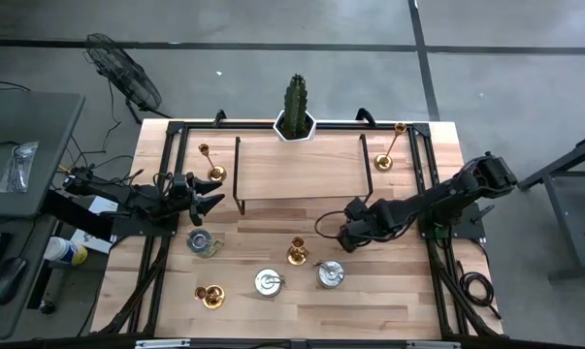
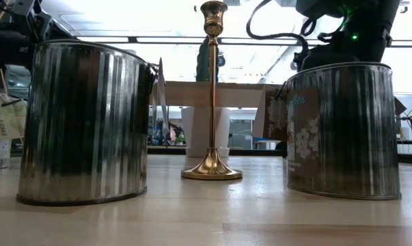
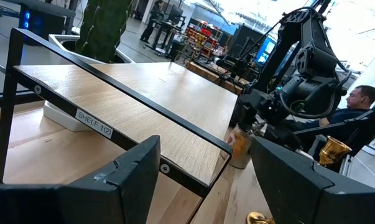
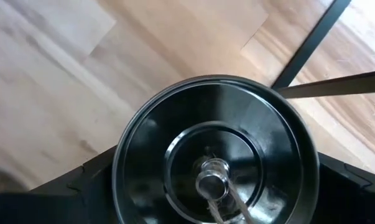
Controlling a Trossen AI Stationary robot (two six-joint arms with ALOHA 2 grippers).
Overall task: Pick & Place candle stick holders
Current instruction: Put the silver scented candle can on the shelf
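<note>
Four gold candle stick holders stand on their round bases on the table: a tall one at the far right (image 1: 394, 147), one at the far left (image 1: 211, 165), one at the centre (image 1: 297, 252) (image 2: 212, 96) and a short one at the near left (image 1: 211, 296). My left gripper (image 1: 211, 200) (image 3: 203, 186) is open and empty, level, at the left end of the black-framed wooden shelf (image 1: 300, 167). My right gripper (image 1: 351, 234) (image 4: 215, 193) is below the shelf's right end, shut on a silver tin (image 4: 215, 149) with a round lid. My right gripper has the silver tin's round wall (image 4: 122, 177) between its two fingers (image 4: 81, 186), one on each side. The fingers come from above, pointing down, and the knobbed lid faces up. Whether the tin stands on the table or is lifted, I cannot tell.
Three more silver tins stand on the near half of the table (image 1: 205, 242) (image 1: 268, 283) (image 1: 331, 274). A potted cactus (image 1: 295, 107) stands at the far edge behind the shelf. A person (image 3: 361, 102) sits beyond the table.
</note>
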